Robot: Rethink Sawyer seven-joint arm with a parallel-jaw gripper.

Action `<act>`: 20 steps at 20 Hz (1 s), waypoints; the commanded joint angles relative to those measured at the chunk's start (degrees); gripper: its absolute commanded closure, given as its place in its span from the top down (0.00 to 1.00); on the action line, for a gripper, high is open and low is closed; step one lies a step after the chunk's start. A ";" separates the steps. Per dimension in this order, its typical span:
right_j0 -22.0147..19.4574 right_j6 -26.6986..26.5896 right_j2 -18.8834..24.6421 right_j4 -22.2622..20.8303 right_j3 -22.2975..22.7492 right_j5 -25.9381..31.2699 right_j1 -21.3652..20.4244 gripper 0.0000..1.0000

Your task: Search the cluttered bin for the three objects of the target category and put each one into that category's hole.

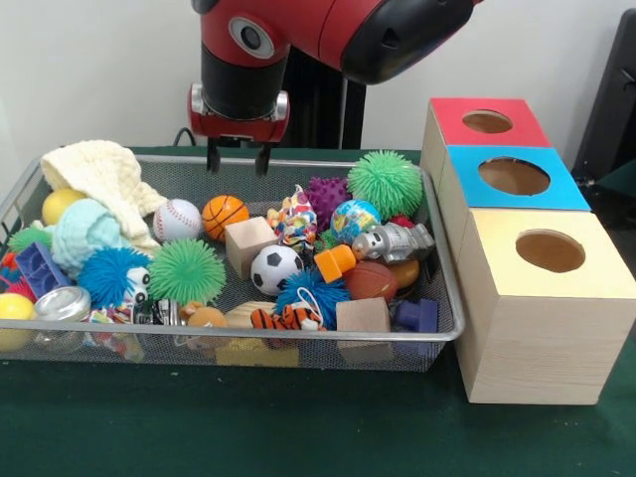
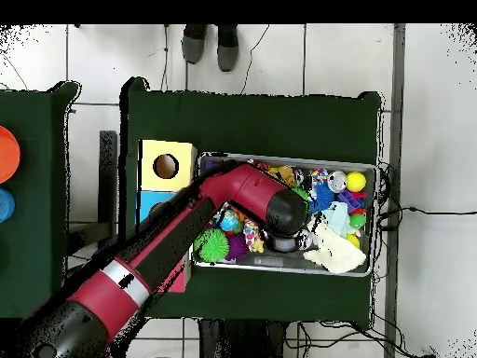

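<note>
Scene: We see the Sawyer arm (image 1: 298,40) hanging over the far rim of a wire mesh bin (image 1: 437,333) crammed with toys, three sorting boxes lined up at the bin's right.

Gripper: The gripper (image 1: 238,157) hangs above the bin's far edge, its two short fingers (image 1: 212,155) pointing down at a tilt with a modest gap between them. We see nothing held.

Target candidates: The category is not named, so we judge balls the likeliest set. A baseball (image 1: 177,220) and a small basketball (image 1: 225,216) sit side by side just on the near side of the fingers; a soccer ball (image 1: 275,269) lies nearer still, at the bin's middle.

Key relation: The basketball lies almost directly beneath and slightly nearer than the fingertips, the baseball a little to its left. Being round, neither has a long axis to align with.

Holes: The red-topped box (image 1: 487,121) stands farthest, the blue-topped box (image 1: 515,176) in the middle, the yellow-topped box (image 1: 550,251) nearest, all well right of the gripper.

Arm pose: In the overhead view we see the arm (image 2: 186,238) reach diagonally across the boxes, its wrist tilted over the bin (image 2: 374,219).

Progress: We judge nothing sorted yet.
</note>
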 commanded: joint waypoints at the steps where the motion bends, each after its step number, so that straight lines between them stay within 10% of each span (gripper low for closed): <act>1: -2.21 22.34 2.60 2.56 -9.70 -2.46 3.31 1.00; 13: -3.58 20.84 3.94 13.04 -15.40 11.67 -0.76 1.00; 20: -4.22 29.01 8.09 19.18 -16.84 7.03 -3.15 1.00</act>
